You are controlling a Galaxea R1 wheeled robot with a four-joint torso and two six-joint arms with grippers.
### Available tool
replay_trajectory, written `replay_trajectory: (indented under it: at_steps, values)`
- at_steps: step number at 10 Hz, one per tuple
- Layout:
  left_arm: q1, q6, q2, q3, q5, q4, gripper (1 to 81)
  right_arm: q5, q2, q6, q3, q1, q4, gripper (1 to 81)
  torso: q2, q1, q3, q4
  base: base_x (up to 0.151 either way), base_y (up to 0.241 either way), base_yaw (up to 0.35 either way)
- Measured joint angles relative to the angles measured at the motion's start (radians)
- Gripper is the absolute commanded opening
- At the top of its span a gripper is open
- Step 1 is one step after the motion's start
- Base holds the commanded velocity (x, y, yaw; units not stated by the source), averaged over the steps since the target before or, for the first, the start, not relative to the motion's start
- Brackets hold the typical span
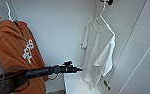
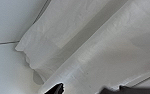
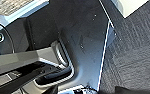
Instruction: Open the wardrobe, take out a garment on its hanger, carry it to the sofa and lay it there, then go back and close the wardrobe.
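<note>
White, thin T-shirt (image 1: 98, 50) hangs limp inside the wardrobe (image 1: 58, 30); likely light and floppy, best taken at its hanger (image 1: 101, 12). Left gripper (image 1: 77, 69) beside the hem; grip unclear.

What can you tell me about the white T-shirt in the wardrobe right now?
The white T-shirt is plain, short-sleeved and of thin, limp fabric. It hangs on a light hanger high in the open wardrobe, near the right side, its hem just above a white shelf. It hangs somewhat twisted, with folds down its length. The left tool reaches close to its lower edge; contact cannot be judged. The left wrist view shows its fabric close up.
</note>
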Motion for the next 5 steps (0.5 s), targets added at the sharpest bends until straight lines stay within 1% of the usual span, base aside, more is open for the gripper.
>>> replay_trajectory:
  at_steps: [3,4,5]
  values:
    - [-0.107,-0.111,0.025,0.001,0.007,-0.007,81.1,0.005,0.0,0.003,0.0,0.0,0.0,81.1,0.0,0.0,0.0,0.0,0.0,0.0,0.0]
    - [-0.127,-0.146,0.036,0.011,0.007,-0.007,81.1,0.005,0.0,0.003,0.0,0.0,0.0,81.1,0.0,0.0,0.0,0.0,0.0,0.0,0.0]
    - [-0.139,-0.165,0.045,0.021,0.008,-0.008,81.1,0.005,0.0,0.003,0.0,0.0,0.0,81.1,0.0,0.0,0.0,0.0,0.0,0.0,0.0]
